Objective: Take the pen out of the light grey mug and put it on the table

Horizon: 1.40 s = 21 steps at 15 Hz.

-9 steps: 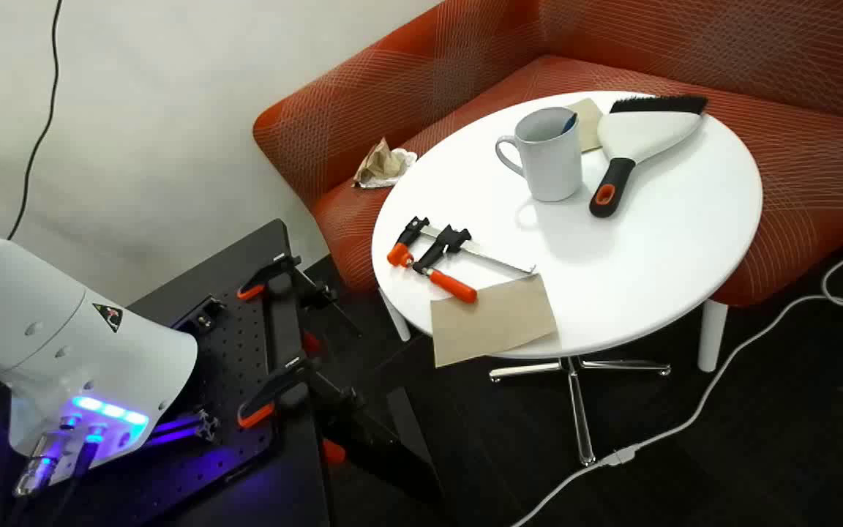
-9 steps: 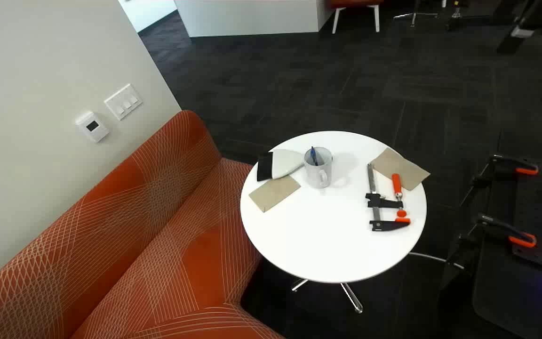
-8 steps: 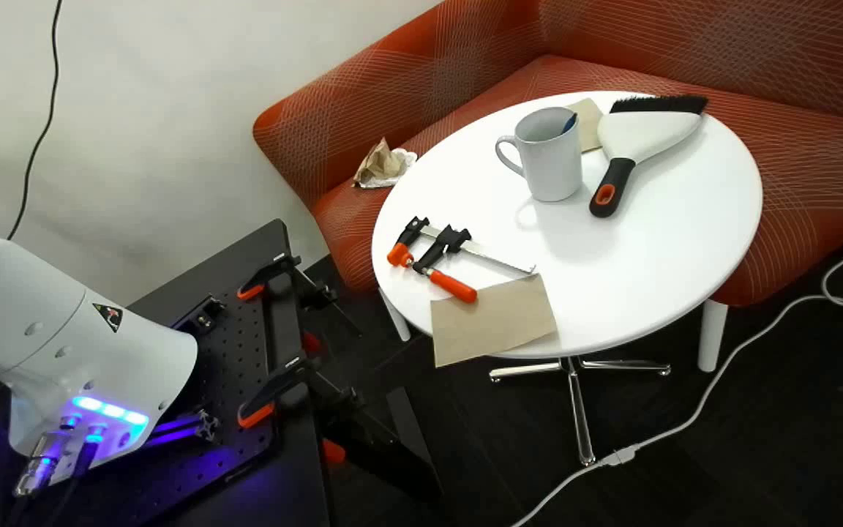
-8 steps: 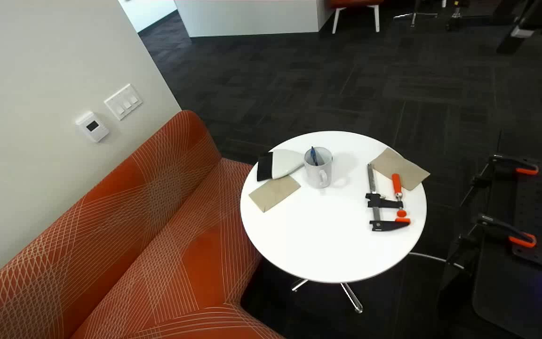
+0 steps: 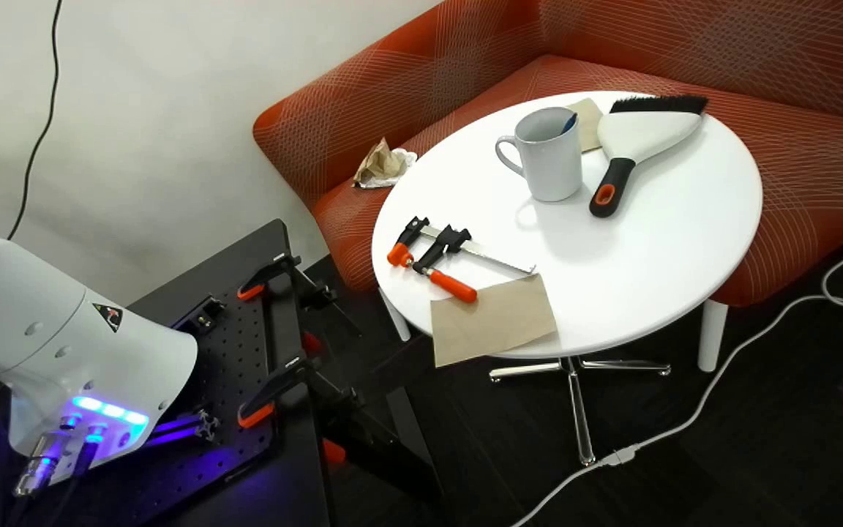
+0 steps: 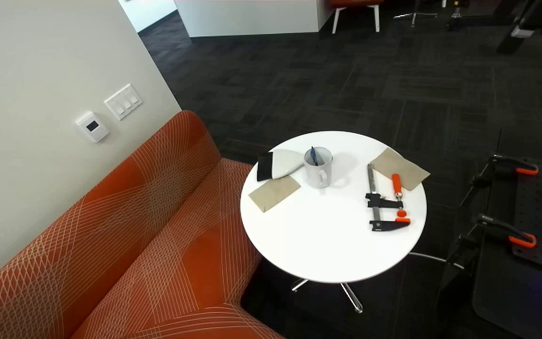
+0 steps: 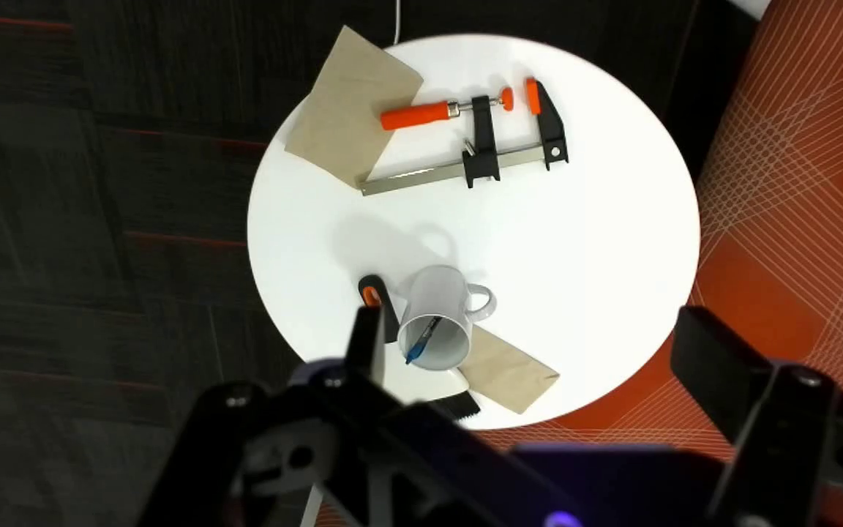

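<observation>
The pen, dark with a blue end, leans inside the light grey mug, its blue tip at the rim. The pen shows in both exterior views [image 5: 569,124] [image 6: 314,154] and in the wrist view [image 7: 423,341]. The mug [image 5: 555,172] [image 6: 317,177] [image 7: 435,289] stands upright on the round white table [image 5: 656,256] [image 6: 318,240] [image 7: 582,249]. My gripper [image 7: 531,316] is open, its fingers wide apart with nothing between them. It is high above the table, apart from the mug. The mug appears near the left finger in the wrist view. The pen's lower part is hidden in the mug.
A brush with a black handle [image 5: 615,183] lies beside the mug. A brown paper piece [image 7: 513,369] is close to the mug. An orange-and-black clamp [image 7: 484,146] touches another brown paper [image 7: 352,110]. A red sofa [image 6: 172,226] borders the table. A black bench [image 5: 246,337] carries the arm base.
</observation>
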{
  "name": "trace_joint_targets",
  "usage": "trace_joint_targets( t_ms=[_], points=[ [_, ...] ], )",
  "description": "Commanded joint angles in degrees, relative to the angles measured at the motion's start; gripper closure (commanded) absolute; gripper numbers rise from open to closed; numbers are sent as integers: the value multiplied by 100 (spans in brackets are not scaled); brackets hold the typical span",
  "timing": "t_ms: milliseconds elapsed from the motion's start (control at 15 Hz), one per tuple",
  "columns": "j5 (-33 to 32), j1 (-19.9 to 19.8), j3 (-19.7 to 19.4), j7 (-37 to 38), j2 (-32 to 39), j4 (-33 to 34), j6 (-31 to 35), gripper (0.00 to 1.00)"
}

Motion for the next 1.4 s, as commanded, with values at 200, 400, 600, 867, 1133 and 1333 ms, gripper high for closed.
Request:
trace_joint_targets(
  t_ms=[200,400,600,867,1133,1333],
  points=[
    [25,-182,127,289,290,76,349,0],
    [54,-345,175,713,772,158,888,0],
    [61,-499,211,1055,1405,286,1446,0],
    [12,-684,350,1580,2420,591,2213,0],
    [-165,-877,632,2349,3487,1145,2596,0],
    [-478,-964,773,3094,4225,1635,2663,0]
  ],
)
